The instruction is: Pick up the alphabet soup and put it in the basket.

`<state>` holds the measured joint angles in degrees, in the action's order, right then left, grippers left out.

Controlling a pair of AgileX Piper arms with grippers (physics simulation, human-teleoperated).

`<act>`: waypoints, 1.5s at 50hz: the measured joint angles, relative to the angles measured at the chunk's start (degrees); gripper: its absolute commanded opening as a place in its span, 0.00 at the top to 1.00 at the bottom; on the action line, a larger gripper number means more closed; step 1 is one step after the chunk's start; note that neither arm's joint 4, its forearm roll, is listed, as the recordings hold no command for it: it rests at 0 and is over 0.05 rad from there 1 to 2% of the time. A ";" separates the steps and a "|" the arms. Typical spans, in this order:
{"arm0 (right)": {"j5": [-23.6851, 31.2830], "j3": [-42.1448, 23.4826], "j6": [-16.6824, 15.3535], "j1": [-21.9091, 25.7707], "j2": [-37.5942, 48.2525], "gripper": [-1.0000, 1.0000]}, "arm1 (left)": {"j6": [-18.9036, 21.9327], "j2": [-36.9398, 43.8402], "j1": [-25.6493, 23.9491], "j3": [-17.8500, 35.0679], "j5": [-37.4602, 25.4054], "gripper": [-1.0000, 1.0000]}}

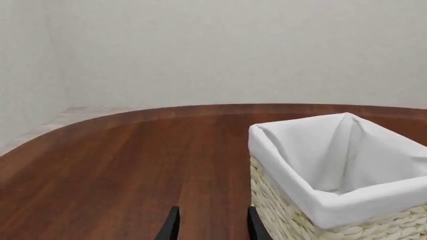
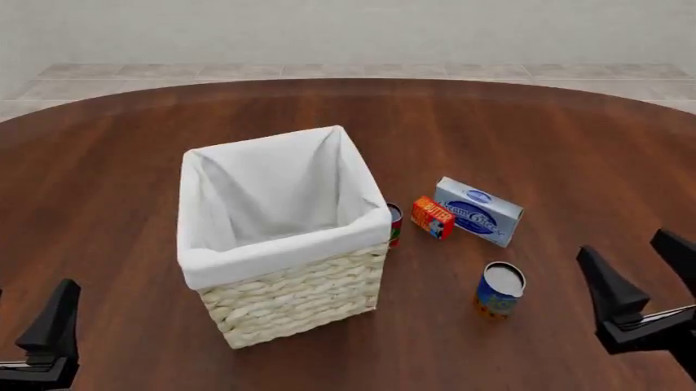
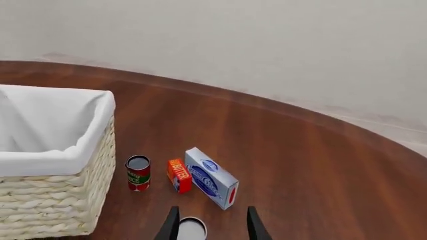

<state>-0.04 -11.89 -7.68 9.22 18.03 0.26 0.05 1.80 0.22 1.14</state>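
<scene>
The alphabet soup (image 2: 499, 291), a small can with a blue label and a pale top, stands upright on the brown table, to the right of the basket. The basket (image 2: 293, 301) is large, woven cream wicker with a white cloth lining, and looks empty. My right gripper (image 2: 622, 246) is open and empty, to the right of the can and apart from it. In the right wrist view the can's top (image 3: 191, 229) shows just beyond my open fingers (image 3: 172, 225). My left gripper (image 2: 38, 314) is open and empty at the near left, with the basket (image 1: 280, 205) ahead of it.
A red-and-green can (image 2: 394, 225) stands against the basket's right side. A small orange-red box (image 2: 432, 217) and a blue-and-white box (image 2: 478, 211) lie beyond the soup can. The round table's far edge (image 2: 348, 80) meets a tiled floor.
</scene>
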 measured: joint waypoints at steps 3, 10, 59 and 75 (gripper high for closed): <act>-0.31 -0.27 0.16 0.63 0.79 0.00 | 0.00 0.00 0.02 0.00 -0.01 0.00; -1.57 -1.04 0.65 2.13 3.39 0.00 | 0.02 0.00 0.04 0.00 -0.04 0.00; -11.77 -4.29 2.05 3.79 28.48 0.00 | -0.31 -0.02 0.82 -0.01 0.45 0.00; -12.68 -3.38 2.24 3.77 31.01 0.00 | -0.44 -0.02 1.03 -0.02 0.61 0.00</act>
<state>-12.72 -15.27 -5.44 12.99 49.03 -0.18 0.03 2.83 0.20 1.74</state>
